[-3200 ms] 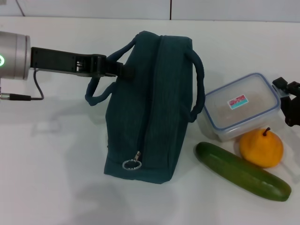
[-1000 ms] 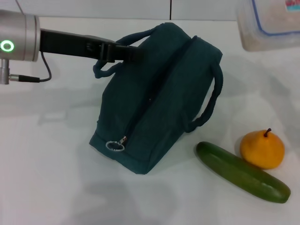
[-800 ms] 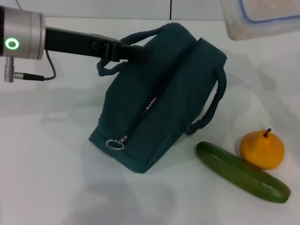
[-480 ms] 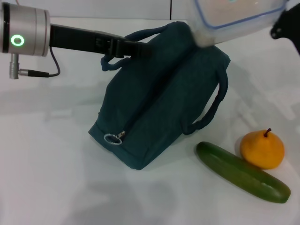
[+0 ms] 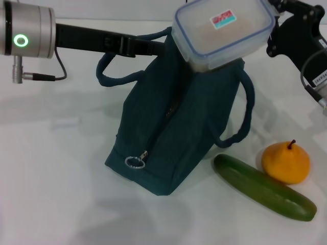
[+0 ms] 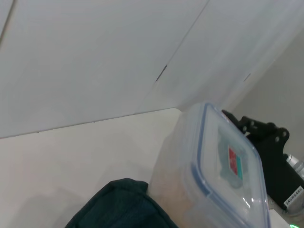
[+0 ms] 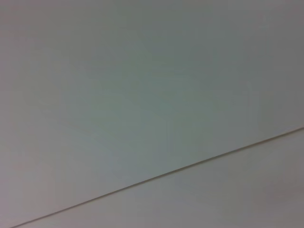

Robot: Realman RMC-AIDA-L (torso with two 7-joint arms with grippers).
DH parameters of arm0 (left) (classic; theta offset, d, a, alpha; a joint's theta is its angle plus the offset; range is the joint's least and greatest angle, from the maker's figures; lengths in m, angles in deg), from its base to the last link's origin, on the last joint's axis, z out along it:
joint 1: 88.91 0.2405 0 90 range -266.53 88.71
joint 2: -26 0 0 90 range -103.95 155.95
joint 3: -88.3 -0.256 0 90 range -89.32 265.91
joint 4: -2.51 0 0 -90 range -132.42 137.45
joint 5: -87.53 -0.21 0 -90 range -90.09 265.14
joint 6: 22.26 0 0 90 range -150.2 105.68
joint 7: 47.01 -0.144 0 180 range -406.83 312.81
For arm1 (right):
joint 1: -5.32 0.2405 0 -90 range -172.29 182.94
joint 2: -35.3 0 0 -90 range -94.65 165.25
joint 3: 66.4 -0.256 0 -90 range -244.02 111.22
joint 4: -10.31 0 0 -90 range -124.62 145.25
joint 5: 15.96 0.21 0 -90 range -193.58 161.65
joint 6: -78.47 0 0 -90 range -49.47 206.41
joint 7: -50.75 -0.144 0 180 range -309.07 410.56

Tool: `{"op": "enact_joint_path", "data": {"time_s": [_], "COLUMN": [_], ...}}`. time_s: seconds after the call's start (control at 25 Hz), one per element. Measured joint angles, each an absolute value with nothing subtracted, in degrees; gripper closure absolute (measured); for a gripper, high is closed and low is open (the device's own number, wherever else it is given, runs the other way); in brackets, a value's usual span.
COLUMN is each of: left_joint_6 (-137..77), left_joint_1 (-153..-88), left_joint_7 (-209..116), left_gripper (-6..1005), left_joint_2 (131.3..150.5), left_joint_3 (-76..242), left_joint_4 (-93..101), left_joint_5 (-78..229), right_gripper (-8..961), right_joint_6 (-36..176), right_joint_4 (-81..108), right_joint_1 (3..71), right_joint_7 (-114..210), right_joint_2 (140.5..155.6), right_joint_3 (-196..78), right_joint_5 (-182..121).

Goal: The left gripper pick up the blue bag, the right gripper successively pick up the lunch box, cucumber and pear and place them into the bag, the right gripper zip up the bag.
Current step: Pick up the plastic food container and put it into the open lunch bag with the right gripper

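The blue bag (image 5: pixel 173 122) stands tilted on the white table, its ring zipper pull (image 5: pixel 134 162) at the near end. My left gripper (image 5: pixel 149 46) comes in from the left and is shut on the fabric of the bag's left side, holding its top end up. My right gripper (image 5: pixel 276 31) is shut on the lunch box (image 5: pixel 223 28), which hangs tilted just above the bag's top and hides it. The left wrist view shows the lunch box (image 6: pixel 216 175) close above the bag's fabric (image 6: pixel 118 206). The cucumber (image 5: pixel 263 187) and the pear (image 5: pixel 285 162) lie on the table to the bag's right.
The bag's second handle (image 5: pixel 245 109) loops out to the right, above the cucumber. A cable (image 5: pixel 38 76) hangs from the left wrist. The right wrist view shows only a plain pale surface with a thin seam (image 7: pixel 156 175).
The right gripper lifted the lunch box off the table, carried it up and then left and down over the bag's top. The left gripper raised the bag's left side, tilting the bag.
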State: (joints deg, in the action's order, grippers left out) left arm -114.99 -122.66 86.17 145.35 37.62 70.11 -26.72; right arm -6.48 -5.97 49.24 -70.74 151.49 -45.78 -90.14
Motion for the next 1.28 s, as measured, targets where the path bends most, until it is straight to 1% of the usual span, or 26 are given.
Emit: {"op": "enact_joint_path", "data": {"time_s": [0.2, 0.36, 0.56, 0.76, 0.96, 1.28], "left_joint_6": [-114.90, -114.90, -115.09, -115.49, -117.85, -117.63], "left_joint_1": [-122.67, -123.33, -124.47, -125.20, -126.63, -127.92], "left_joint_7": [86.49, 88.22, 90.31, 91.57, 92.71, 92.39], "left_gripper": [915, 916, 915, 889, 667, 568], "left_joint_2": [145.27, 144.65, 144.45, 143.98, 143.35, 143.49], "left_joint_3": [37.54, 36.03, 35.74, 35.69, 35.61, 34.80], "left_joint_4": [69.83, 69.83, 70.17, 70.35, 70.46, 72.00], "left_joint_5": [-26.78, -28.49, -31.51, -31.64, -31.48, -36.47], "right_gripper": [841, 840, 839, 837, 836, 834], "right_joint_6": [-5.25, -5.61, -6.02, -6.87, -7.86, -8.54], "right_joint_4": [-5.82, -5.52, -5.43, -5.05, -4.84, -4.80], "right_joint_1": [48.17, 47.98, 47.92, 46.77, 46.33, 45.37], "right_joint_7": [-70.72, -70.71, -70.71, -70.71, -70.71, -70.63], "right_joint_2": [151.49, 151.49, 151.49, 151.49, 151.49, 151.49], "right_joint_3": [-45.77, -45.75, -45.75, -45.75, -45.74, -45.75], "right_joint_5": [-90.76, -90.78, -90.78, -90.77, -90.76, -91.20]}}
